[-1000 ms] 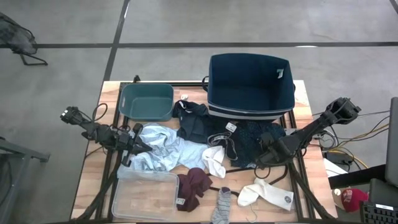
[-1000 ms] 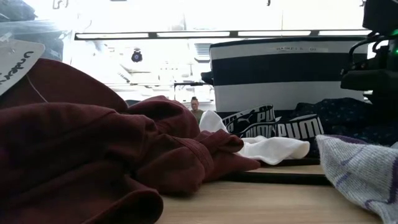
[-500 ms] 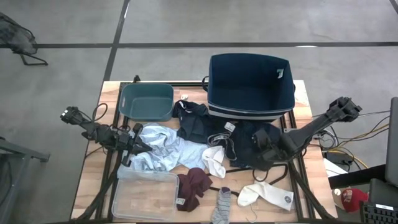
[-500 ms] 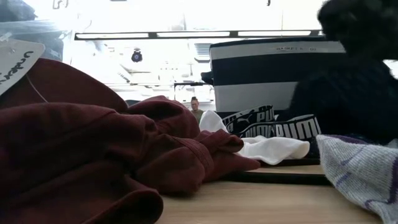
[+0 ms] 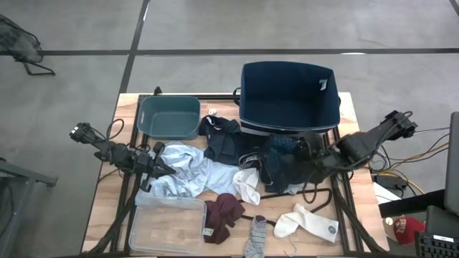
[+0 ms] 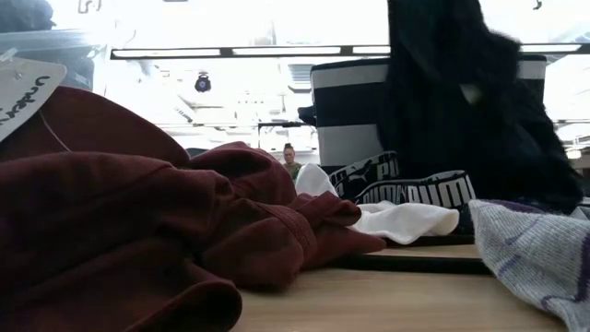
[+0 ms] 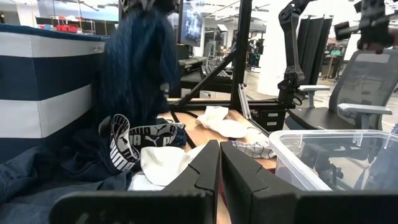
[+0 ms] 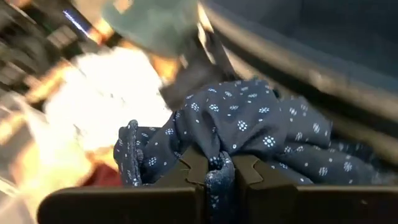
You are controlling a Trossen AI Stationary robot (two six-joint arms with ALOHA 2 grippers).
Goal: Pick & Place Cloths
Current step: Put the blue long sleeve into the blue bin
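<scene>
Right gripper (image 5: 307,148) is clamped on the navy dotted cloth (image 5: 283,154) and has lifted it: a second ago that cloth lay flat in front of the bin (image 5: 289,100) with the gripper down on it, now it hangs bunched just below the bin's front wall, arm swung in toward the bin. Looks like pick done, carry under way, drop into the bin likely next; some fabric may still trail on the table pile. Left gripper (image 5: 159,163) closed, empty, parked at the blue shirt (image 5: 188,172), no change. Right wrist view shows the fingers (image 8: 194,169) pinching a fold of dotted fabric, which the high view can't resolve. Low view shows the cloth (image 6: 461,111) hanging clear in front of the striped bin, above the Puma waistband (image 6: 410,189) and white sock (image 6: 396,221), with the maroon piece (image 6: 138,231) up close. Left wrist view shows the hanging cloth (image 7: 140,68) from the side, plus the clear tray (image 7: 336,158)
</scene>
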